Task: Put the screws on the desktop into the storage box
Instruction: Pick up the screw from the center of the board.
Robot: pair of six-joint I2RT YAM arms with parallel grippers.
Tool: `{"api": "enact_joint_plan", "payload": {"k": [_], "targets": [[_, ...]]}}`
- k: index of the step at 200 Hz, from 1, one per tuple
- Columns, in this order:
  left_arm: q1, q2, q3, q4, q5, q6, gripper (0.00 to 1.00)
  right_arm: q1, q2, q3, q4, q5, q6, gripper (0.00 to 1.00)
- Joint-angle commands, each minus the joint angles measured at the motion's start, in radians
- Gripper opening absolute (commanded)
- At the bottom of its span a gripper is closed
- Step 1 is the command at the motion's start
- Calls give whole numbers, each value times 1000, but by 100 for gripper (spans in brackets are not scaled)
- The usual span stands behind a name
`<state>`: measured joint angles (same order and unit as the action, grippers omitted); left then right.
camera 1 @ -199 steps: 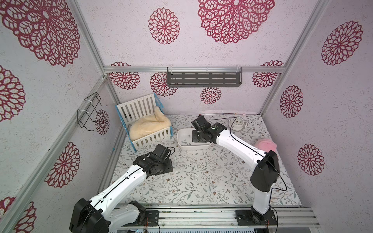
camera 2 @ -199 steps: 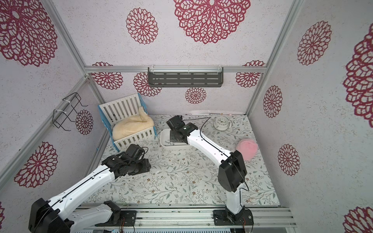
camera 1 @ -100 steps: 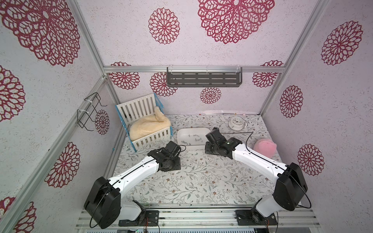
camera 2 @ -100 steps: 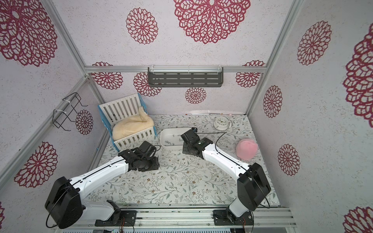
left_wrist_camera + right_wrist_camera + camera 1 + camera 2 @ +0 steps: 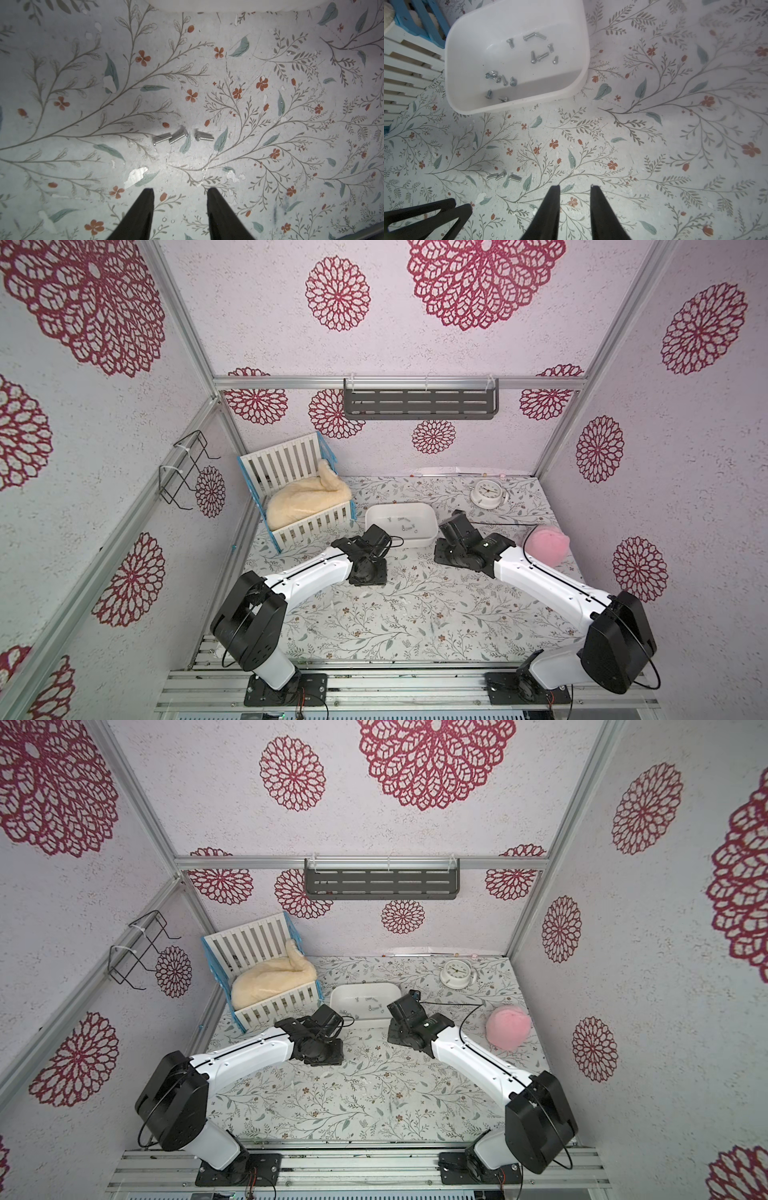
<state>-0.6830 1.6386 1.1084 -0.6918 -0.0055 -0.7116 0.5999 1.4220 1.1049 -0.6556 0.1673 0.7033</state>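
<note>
Three screws (image 5: 178,136) are lying on the desktop (image 5: 270,187) ahead of the left gripper (image 5: 180,190), jaws parted and empty; in both top views they are hardly showing, perhaps lost in the print. More screws are sitting in the box (image 5: 411,542) at mid-frame there, its far rim being cut off in the right wrist view, near the right gripper (image 5: 575,186), also parted and empty.

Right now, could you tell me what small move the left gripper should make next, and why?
Probably ease the left gripper forward and down over the nearest of the three small silver metal screws: they lie on the floral-printed white desktop ahead of its open, empty jaws.
</note>
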Motion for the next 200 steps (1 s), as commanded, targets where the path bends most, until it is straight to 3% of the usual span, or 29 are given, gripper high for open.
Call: {"api": "enact_joint_plan", "payload": {"k": [1, 84, 170, 200], "targets": [[-4, 39, 39, 13, 16, 52, 44, -20, -58, -22, 16, 0, 16, 30], [-52, 168, 120, -12, 103, 77, 37, -61, -100, -60, 15, -15, 21, 29], [-57, 273, 225, -115, 22, 202, 44, -68, -94, -37, -8, -15, 36, 29], [-58, 308, 257, -138, 54, 214, 44, -70, -82, -23, -11, -17, 33, 29]]}}
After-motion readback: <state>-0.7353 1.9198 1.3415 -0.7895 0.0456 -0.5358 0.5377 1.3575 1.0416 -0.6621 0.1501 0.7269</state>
